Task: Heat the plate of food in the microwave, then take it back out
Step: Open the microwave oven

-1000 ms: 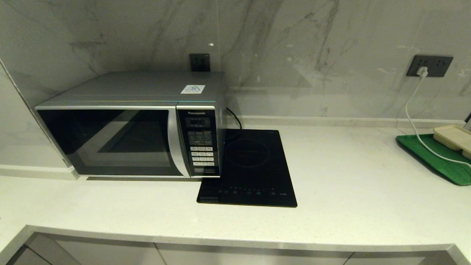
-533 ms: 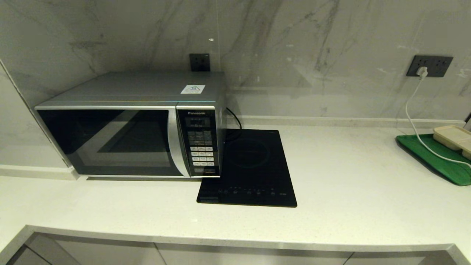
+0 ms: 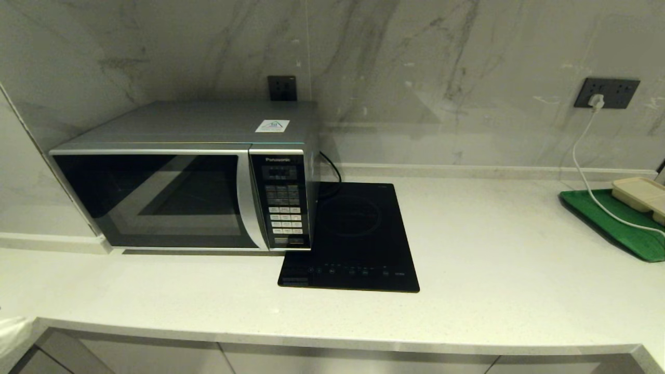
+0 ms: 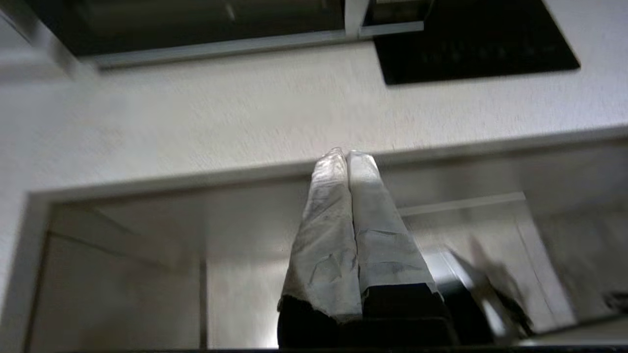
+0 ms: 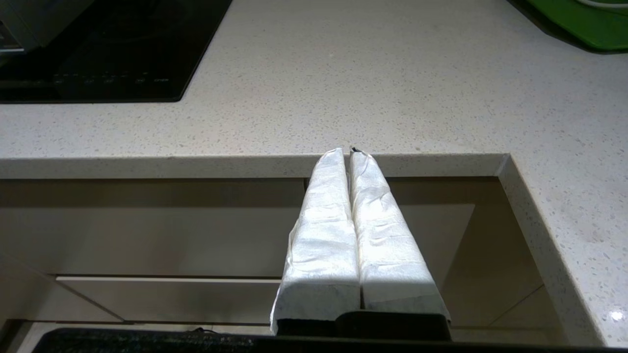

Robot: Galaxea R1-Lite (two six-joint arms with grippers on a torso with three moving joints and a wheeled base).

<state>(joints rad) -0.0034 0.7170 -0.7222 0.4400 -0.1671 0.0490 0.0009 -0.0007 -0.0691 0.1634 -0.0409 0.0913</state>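
Observation:
The silver microwave [image 3: 182, 192] stands on the left of the white counter [image 3: 493, 249] with its dark glass door closed; the curved handle [image 3: 248, 208] and keypad [image 3: 283, 208] are on its right side. The lilac plate of food is out of view. My left gripper [image 4: 346, 153] is shut and empty, low in front of the counter's front edge below the microwave [image 4: 196, 19]. A bit of its white wrapping [image 3: 10, 332] shows at the head view's lower left corner. My right gripper [image 5: 347, 149] is shut and empty, below the counter edge further right.
A flat black induction hob [image 3: 353, 239] lies right of the microwave. At the far right a green tray [image 3: 618, 223] carries a beige rectangular tray [image 3: 641, 195], and a white cable [image 3: 584, 156] runs across them from the wall socket. Cabinet fronts sit below the counter.
A white wrapped shape has come into the head view's lower left corner. Microwave, hob and trays have not moved.

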